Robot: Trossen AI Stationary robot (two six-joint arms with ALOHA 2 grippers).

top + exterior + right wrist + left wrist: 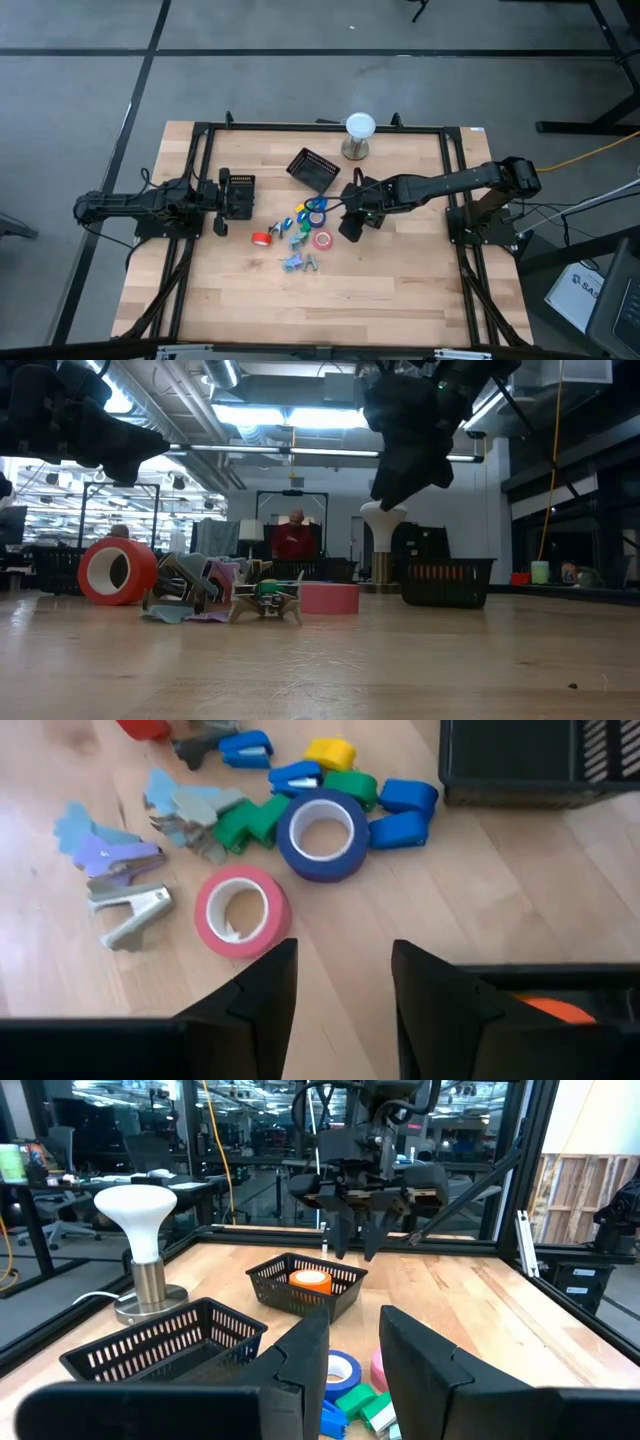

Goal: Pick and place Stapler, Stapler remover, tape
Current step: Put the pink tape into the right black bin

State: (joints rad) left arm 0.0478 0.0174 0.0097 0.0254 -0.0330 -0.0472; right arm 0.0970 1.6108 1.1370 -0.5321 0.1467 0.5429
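A pile lies mid-table: a pink tape roll (240,910) and a blue tape roll (322,835) lying flat, a red tape roll (117,572) standing on its edge, small blue (405,815), green (245,820) and yellow (330,753) staplers, and metal staple removers (130,905). An orange tape roll (310,1280) lies in a black basket (313,168). My right gripper (340,990) hangs open above the table, just right of the pink roll, slanting down, with nothing between its fingers. My left gripper (355,1370) waits level and open at the table's left, holding nothing.
A second black basket (240,190) stands right in front of my left gripper. A white-headed lamp (358,135) stands at the far edge. Bare wood stretches along the near side of the table (330,310). A person (295,535) sits in the room beyond.
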